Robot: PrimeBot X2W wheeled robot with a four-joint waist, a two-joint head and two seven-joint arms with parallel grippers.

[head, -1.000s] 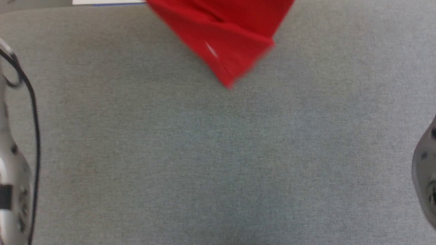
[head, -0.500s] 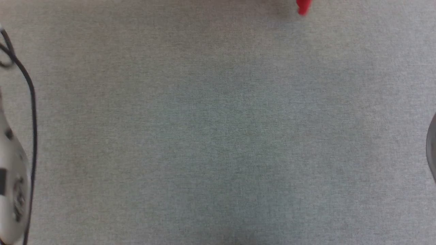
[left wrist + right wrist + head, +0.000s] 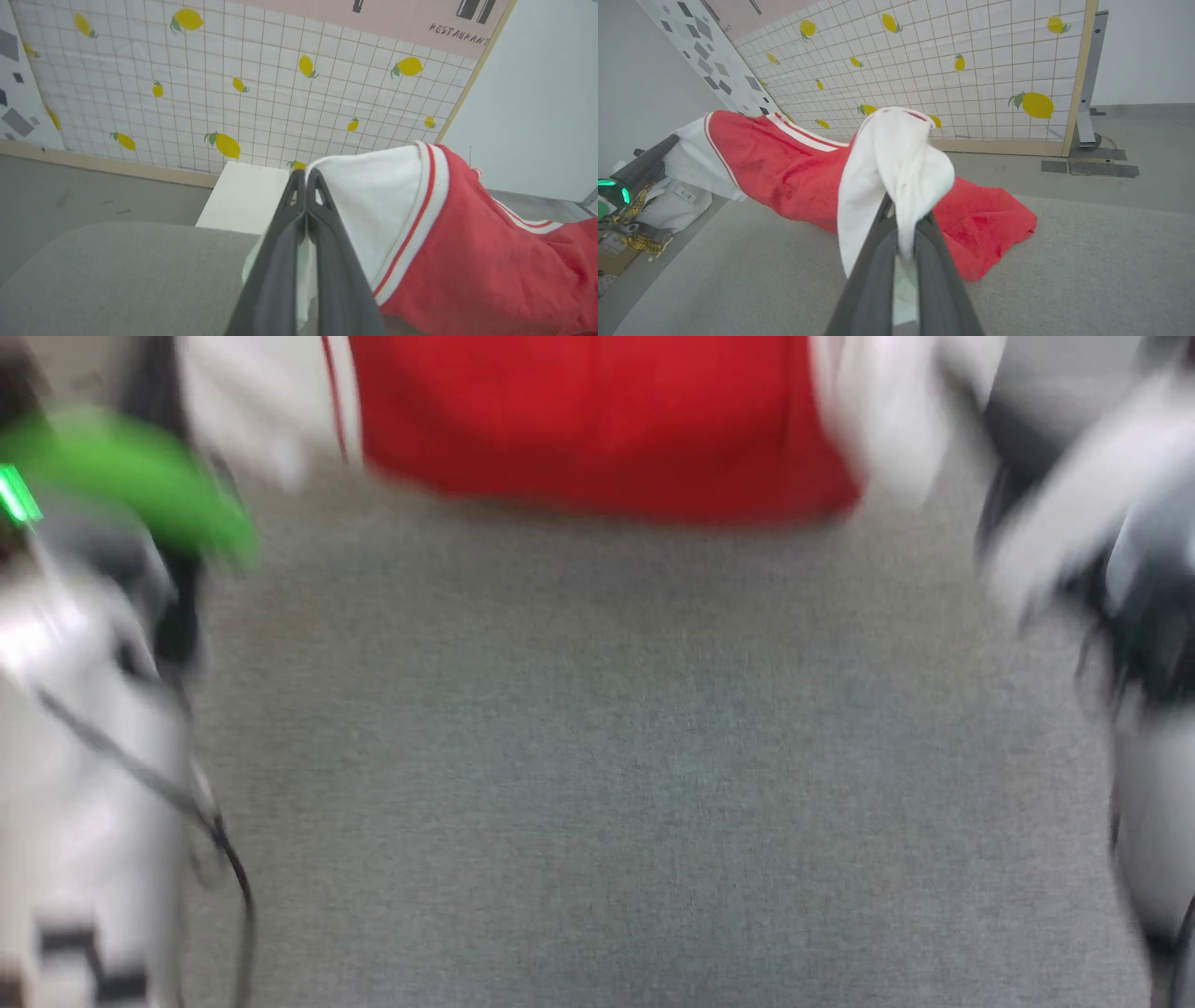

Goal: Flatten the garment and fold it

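Fingers of the left tool (image 3: 306, 183) are pinched together on a white panel of the red thin-fabric sports jersey (image 3: 472, 242) with red-white striped trim, which spreads toward 3 o'clock in the left wrist view. Right tool (image 3: 906, 224) likewise clamps a bunched white panel that drapes over its tips. Between the two the jersey hangs stretched, its lower red part lying on the grey fabric worktop (image 3: 1064, 280). In the blurred head view it sits at 12 o'clock.
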